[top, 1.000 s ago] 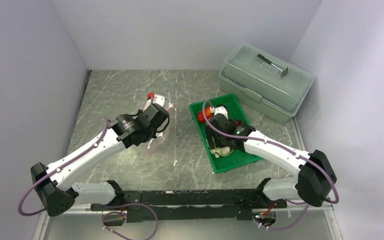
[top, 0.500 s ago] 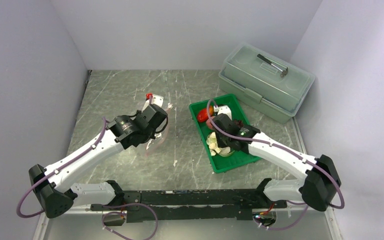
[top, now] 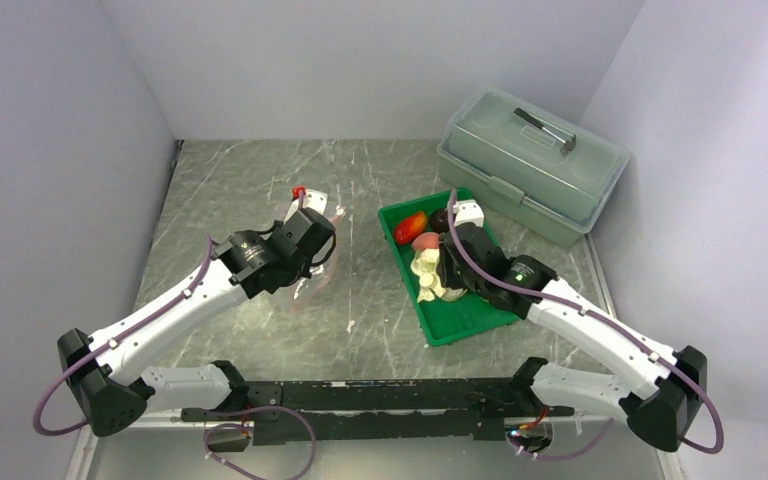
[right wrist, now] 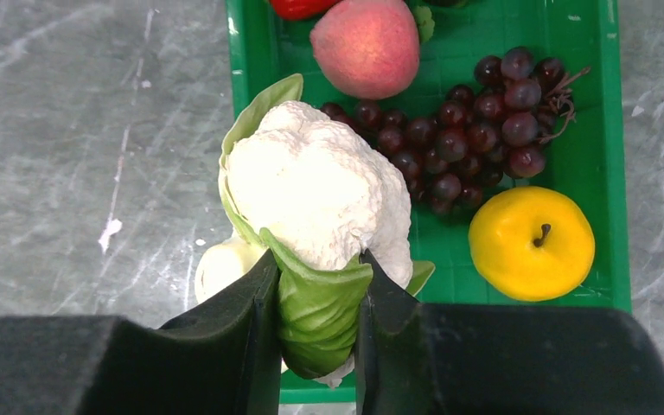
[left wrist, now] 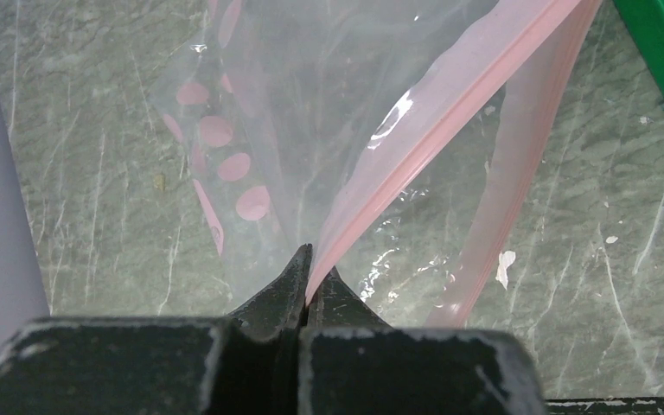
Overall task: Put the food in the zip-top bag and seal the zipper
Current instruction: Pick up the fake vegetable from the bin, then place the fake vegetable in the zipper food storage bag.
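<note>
My left gripper is shut on the pink zipper of the clear zip-top bag, holding the mouth apart above the table. In the top view this gripper sits left of the green tray. My right gripper is shut on the white-and-green vegetable, gripping its green leaves over the tray's left rim. In the tray lie a pink peach, a dark grape bunch, a yellow-orange fruit and a red-orange fruit.
A pale green lidded box stands at the back right, just beyond the tray. Grey walls close in on the left, back and right. The arms' black base rail runs along the near edge.
My right gripper closed on the white-and-green vegetable and lifted it almost straight up, uncovering the other food. The left gripper and bag stayed put.
</note>
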`<state>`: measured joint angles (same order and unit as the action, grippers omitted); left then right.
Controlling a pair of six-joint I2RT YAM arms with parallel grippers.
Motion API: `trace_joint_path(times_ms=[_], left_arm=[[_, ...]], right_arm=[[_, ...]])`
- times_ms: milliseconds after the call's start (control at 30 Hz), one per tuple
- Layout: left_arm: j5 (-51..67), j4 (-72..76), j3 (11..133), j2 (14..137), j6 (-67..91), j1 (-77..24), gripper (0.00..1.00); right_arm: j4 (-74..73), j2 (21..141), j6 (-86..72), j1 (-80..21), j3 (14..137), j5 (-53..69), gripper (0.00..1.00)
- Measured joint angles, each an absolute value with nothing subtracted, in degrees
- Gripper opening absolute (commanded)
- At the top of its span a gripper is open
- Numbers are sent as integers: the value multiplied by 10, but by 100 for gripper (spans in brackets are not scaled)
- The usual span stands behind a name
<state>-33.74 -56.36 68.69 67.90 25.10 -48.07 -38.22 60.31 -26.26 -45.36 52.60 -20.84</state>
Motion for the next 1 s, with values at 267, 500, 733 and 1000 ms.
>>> trace_joint_path(times_ms=[267, 500, 733, 1000], left_arm=[[-325, -559, 687, 682, 251, -481, 0], [-313, -559, 691, 692, 251, -481, 0], [-293, -559, 710, 696, 252, -481, 0], [-268, -559, 724, 696, 258, -481, 0]], right_arm=[[-381, 552, -266, -454, 563, -158, 12], [-345, 517, -275, -454, 595, -83, 14], [-292, 518, -302, -454, 600, -11, 15], [-177, 517, -383, -456, 583, 49, 13]])
